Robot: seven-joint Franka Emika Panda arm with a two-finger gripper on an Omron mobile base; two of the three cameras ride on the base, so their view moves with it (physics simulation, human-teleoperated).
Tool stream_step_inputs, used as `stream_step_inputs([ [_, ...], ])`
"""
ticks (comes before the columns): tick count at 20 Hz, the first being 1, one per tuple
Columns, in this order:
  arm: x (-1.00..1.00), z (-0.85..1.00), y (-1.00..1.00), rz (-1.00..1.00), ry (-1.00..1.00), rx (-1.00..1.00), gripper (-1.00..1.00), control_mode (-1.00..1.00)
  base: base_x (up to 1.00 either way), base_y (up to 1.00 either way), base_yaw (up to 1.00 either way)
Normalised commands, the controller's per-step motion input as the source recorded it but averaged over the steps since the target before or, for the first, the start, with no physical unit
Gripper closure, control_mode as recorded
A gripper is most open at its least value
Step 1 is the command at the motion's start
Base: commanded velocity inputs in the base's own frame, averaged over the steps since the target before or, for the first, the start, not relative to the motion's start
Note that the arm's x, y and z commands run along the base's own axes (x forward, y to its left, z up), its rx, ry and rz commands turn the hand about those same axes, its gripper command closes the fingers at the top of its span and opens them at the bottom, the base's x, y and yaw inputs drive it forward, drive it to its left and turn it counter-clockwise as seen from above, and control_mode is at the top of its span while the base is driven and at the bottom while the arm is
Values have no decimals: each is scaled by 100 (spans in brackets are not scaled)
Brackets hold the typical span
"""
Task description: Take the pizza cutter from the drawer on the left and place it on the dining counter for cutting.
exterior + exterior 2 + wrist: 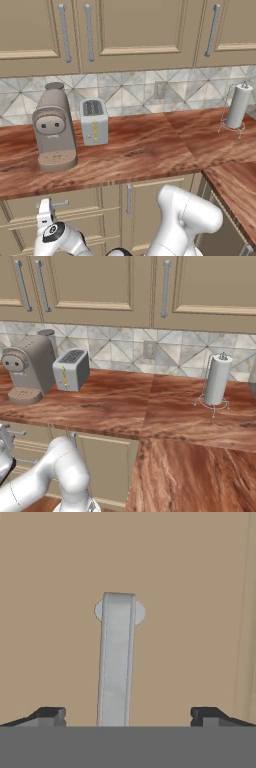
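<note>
Tool (pixel 128 714) wide open, tips either side of drawer (pixel 60 587) bar handle (pixel 116 662); handle likely rigid, slick metal — grip mid-bar, pull straight.

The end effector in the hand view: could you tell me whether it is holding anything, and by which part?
Nothing is held. The end effector is open, its fingertips standing apart on either side of the drawer's silver bar handle without gripping it.
</note>
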Motion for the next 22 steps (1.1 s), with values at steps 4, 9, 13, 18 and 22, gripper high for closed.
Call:
stream_step_inputs([
  [4,0,0,0,0,0,0,-100,-100,0,0,0],
  [9,0,0,0,0,0,0,100,-100,0,0,0],
  [13,0,0,0,0,0,0,100,-100,0,0,0],
  [18,0,0,0,0,0,0,100,-100,0,0,0],
  [22,0,0,0,0,0,0,100,-100,0,0,0],
])
